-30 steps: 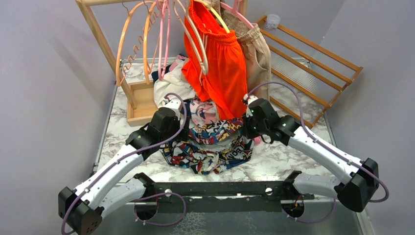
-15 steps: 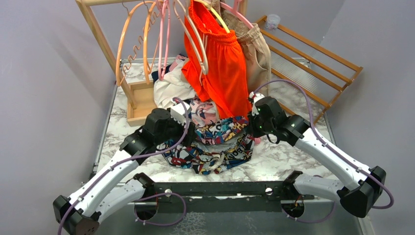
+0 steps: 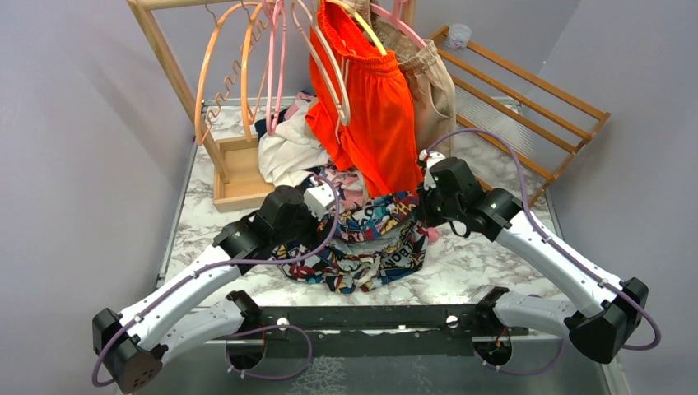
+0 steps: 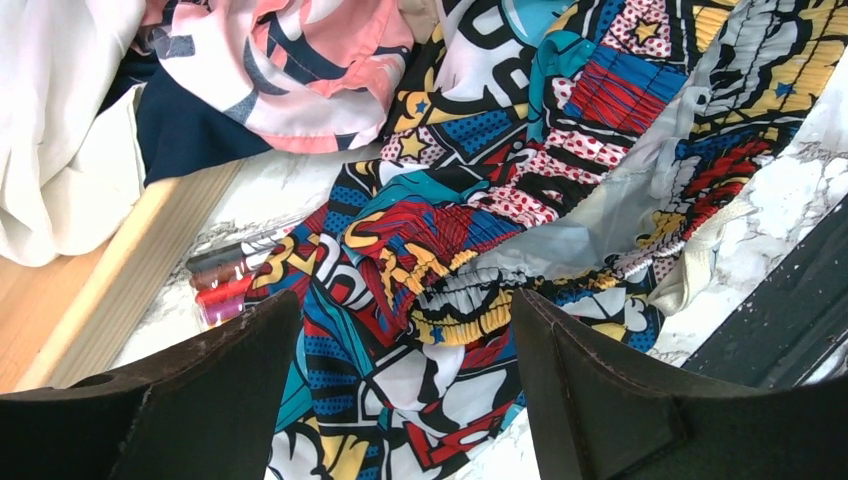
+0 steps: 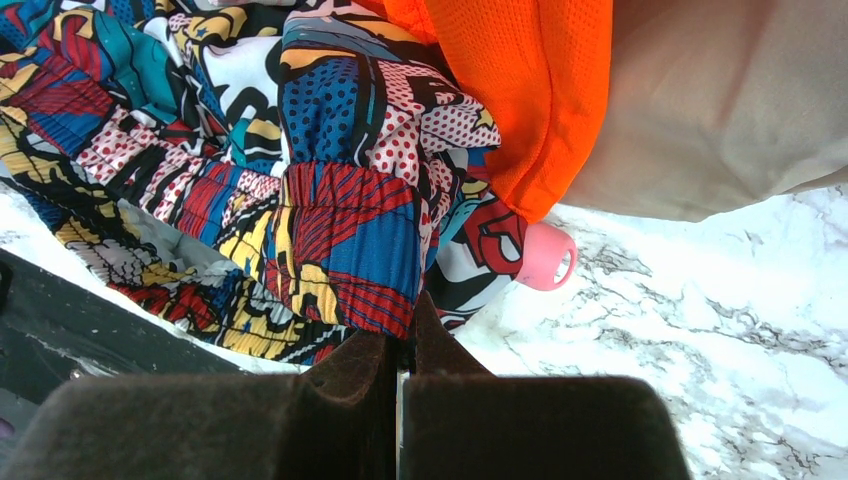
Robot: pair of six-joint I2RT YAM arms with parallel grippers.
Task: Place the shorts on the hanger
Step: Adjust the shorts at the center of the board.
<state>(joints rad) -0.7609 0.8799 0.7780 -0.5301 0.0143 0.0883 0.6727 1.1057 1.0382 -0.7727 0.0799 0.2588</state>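
Our two arms match: the left arm (image 3: 177, 290) and the right arm (image 3: 551, 255) each have smooth white tubular links between chunky black joint housings, with a thin purple cable (image 3: 473, 131) looping alongside. We see both mounted on a dark metal base rail (image 3: 370, 317). The left pincer's fingers (image 4: 620, 400) are broad, matt black wedges.

Lab robot cell: grey partition walls (image 3: 82, 123), marble-look tbl (image 3: 469, 267).

We find the left tool (image 4: 405, 310) angled downward, jaws wide apart; the right tool (image 5: 400, 345) is clamped on the shorts (image 5: 345, 225).
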